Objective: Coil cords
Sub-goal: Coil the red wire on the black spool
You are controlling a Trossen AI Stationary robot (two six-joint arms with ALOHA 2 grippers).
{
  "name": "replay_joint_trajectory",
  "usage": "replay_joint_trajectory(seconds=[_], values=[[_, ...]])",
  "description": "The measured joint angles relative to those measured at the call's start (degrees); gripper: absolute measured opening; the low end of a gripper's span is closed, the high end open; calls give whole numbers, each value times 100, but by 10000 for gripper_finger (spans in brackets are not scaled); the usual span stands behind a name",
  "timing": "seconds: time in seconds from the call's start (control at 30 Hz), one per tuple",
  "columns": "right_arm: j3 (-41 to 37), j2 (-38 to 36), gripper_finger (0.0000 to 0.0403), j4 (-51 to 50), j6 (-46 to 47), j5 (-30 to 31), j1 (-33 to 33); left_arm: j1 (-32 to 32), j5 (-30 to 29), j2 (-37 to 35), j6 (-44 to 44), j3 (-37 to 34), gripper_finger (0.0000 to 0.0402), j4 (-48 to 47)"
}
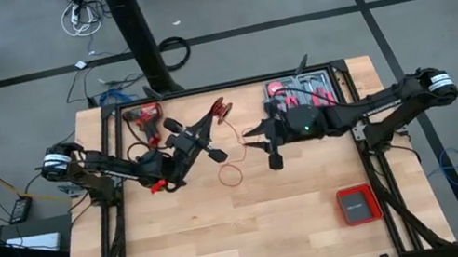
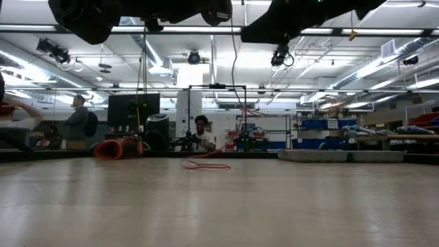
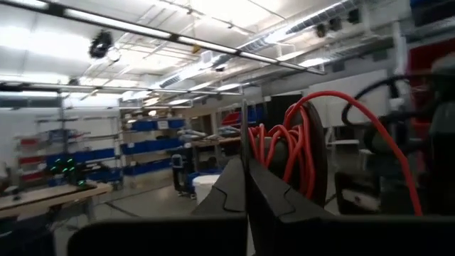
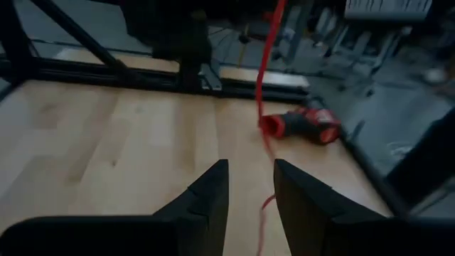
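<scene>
While both arms are hovering above the table, the red cord (image 1: 231,172) is running between them: one end is bunched in coils at the left gripper (image 1: 208,135), and the free end is lying in a small loop on the wood near centre, just left of the right gripper (image 1: 259,138).

Left gripper: the fingers (image 3: 245,192) are sitting pressed together with no visible gap, and the red coils (image 3: 284,153) are sitting right behind the fingertips. Cannot tell whether the cord itself is pinched.

Right gripper: fingers (image 4: 213,188) are sitting narrowly apart, nothing between them. The cord strand (image 4: 266,85) is hanging just past the gap, not touching the fingers.

Surface: a light wood table (image 1: 230,242) with a dark frame. A red power drill (image 1: 144,115) is lying at the far-left edge, a tool tray (image 1: 307,88) with red-handled tools is sitting at the far side behind the right arm, and a red case (image 1: 357,204) is sitting near-right, well apart from the cord.

Room: the low view is showing an open workshop with shelving and blue bins; a person (image 2: 201,132) is sitting behind the far edge, and another person (image 2: 77,122) is standing far left.
</scene>
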Motion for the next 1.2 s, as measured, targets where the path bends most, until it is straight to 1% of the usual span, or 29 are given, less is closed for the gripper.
replay_joint_trajectory(seconds=[0.07,0.13,0.37,0.47,0.6,0.73,1.0,1.2], values=[[3,109,110,181,139,-309,-120,0,-127,0,0,0,0,65],[1,188,110,132,148,-448,-172,1,-104,0,1,0,0,66],[0,455,109,394,25,-226,-177,0,-20,0,153,0,0,85],[0,460,109,372,-70,-28,-137,-3,-22,0,153,2,0,70],[0,445,109,454,-84,25,-134,-15,-22,0,146,2,0,37],[0,550,109,459,-194,392,-134,-15,-20,0,125,2,0,31],[4,720,109,749,-369,408,-125,-15,-18,0,107,2,0,0],[0,734,108,741,-394,477,-125,-15,-16,0,-57,2,0,-173]])
